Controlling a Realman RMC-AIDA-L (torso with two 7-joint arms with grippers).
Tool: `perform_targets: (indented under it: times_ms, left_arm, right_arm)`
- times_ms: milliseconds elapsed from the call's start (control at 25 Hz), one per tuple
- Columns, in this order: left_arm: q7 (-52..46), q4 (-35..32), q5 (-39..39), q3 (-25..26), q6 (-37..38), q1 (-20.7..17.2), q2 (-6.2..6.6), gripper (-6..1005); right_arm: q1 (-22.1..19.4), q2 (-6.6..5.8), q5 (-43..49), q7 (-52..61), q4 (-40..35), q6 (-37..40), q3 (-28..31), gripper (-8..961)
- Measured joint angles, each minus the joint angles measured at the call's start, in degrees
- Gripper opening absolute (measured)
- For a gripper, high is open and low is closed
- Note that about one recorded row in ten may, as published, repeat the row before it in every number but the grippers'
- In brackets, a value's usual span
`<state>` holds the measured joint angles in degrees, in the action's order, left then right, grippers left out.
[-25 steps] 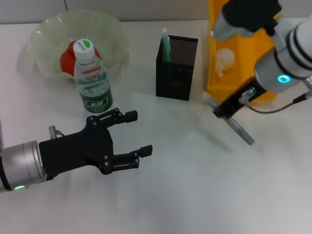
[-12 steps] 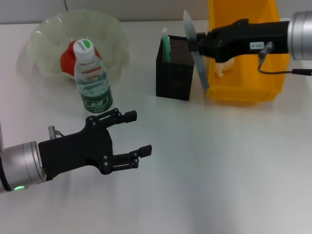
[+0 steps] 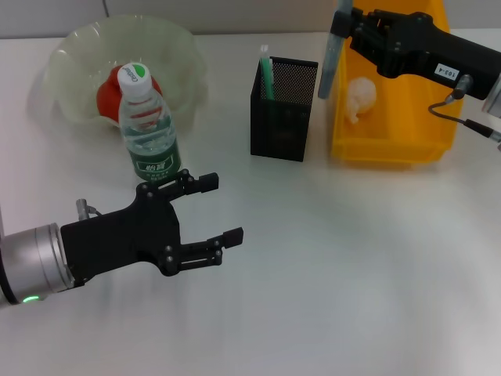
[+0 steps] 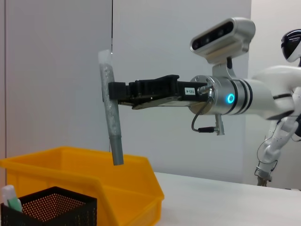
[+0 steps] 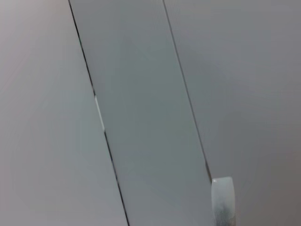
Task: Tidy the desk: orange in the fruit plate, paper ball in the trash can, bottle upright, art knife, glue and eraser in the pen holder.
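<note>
— Gripping the art knife (image 3: 329,48) near its top, our right gripper (image 3: 354,31) is clamped shut on it, and the grey handle hangs nearly upright. Where has it got to?

— In the head view, it has swung from low over the desk's right side up to the back edge — now above the gap between the pen holder (image 3: 282,110) and the trash can (image 3: 391,102). The left wrist view shows the knife (image 4: 111,115) well above both, tip down.

— So what does that change for us?

— We judge the carry is nearly done; what remains is lining the tip over the mesh cup and lowering it. The risk we see is dropping it into the yellow bin, since the two stand just beside each other.

— And the rest of the job?

— The orange (image 3: 113,90) lies in the fruit plate (image 3: 70,55) at the back left corner, the bottle (image 3: 147,125) stands upright just in front of it, and the paper ball (image 3: 360,98) is in the trash can. A green-capped stick (image 3: 266,74) already sits in the holder. We cannot see the eraser.

— Our left gripper (image 3: 211,211)?

— Spread open, holding nothing, hovering near the front left, as before.
</note>
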<state>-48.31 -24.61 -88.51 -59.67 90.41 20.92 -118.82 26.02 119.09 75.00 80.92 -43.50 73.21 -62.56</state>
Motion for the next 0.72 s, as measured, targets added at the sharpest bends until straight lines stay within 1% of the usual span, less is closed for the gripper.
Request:
perform_targets:
  times_ms: [160,320,440,600,720]
  left_arm:
    - [0.0,0.0,0.0,0.0,0.0,0.2,-0.01,832]
    - [0.0,0.0,0.0,0.0,-0.1,0.3,-0.12,832]
    - [0.0,0.0,0.3,0.0,-0.1,0.2,-0.17,832]
    - [0.0,0.0,0.7,-0.5,-0.1,0.3,-0.18,832]
    - [0.0,0.0,0.7,-0.4,-0.1,0.5,-0.18,832]
  right_arm:
    - [2.0,0.12,-4.0,-7.0,7.1,2.3,1.0,133]
    - [3.9,0.25,-5.3,-12.8,12.1,2.0,1.7,134]
    - [5.7,0.31,-8.2,-18.8,16.3,2.0,2.0,134]
    - [7.7,0.40,-11.4,-25.6,20.7,2.0,1.9,133]
    - [9.6,0.45,-11.5,-27.5,23.2,1.7,1.5,133]
